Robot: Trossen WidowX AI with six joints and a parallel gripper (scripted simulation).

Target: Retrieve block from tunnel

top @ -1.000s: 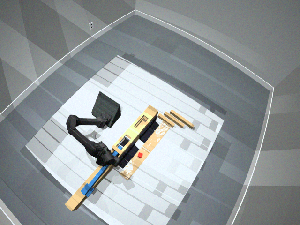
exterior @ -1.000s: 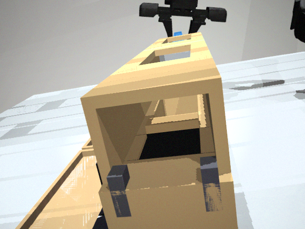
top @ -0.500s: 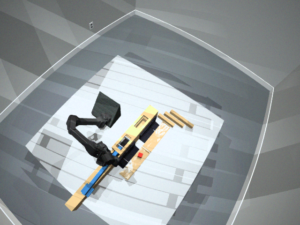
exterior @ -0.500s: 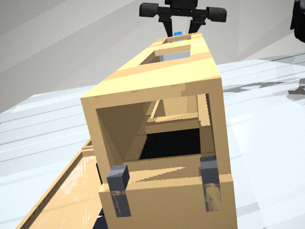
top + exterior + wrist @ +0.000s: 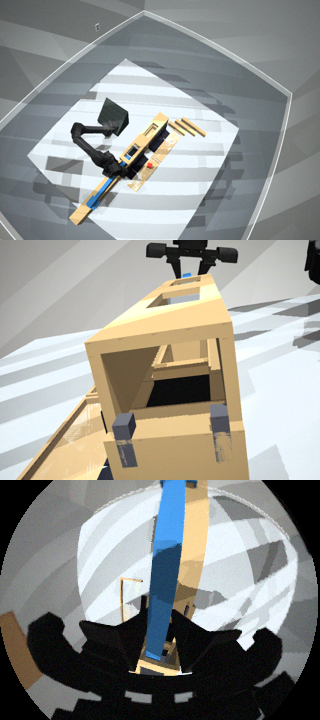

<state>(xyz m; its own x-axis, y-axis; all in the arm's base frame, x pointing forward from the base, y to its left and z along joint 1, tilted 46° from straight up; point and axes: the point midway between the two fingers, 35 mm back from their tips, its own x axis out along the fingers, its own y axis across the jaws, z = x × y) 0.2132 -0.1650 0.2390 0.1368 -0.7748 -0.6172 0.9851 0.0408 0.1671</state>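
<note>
One gripper (image 5: 125, 172) (image 5: 189, 275) (image 5: 160, 611), part-open, clamped on the blue handle (image 5: 104, 186) (image 5: 186, 275) (image 5: 167, 555) | red block (image 5: 149, 165) in right-hand tray (image 5: 165, 149) | I'd spread fingers fully, then rise straight, not dragging the handle

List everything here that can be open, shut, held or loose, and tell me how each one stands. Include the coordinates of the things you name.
Gripper (image 5: 119, 172) (image 5: 189, 277) (image 5: 160, 611): shut on the handle
Handle (image 5: 105, 184) (image 5: 186, 275) (image 5: 166, 555): held, sticking out
Tunnel (image 5: 140, 140) (image 5: 193, 314): end open, windows on top
Red block (image 5: 149, 165): outside the tunnel, not held
Three rods (image 5: 185, 127): loose, lying down
</note>
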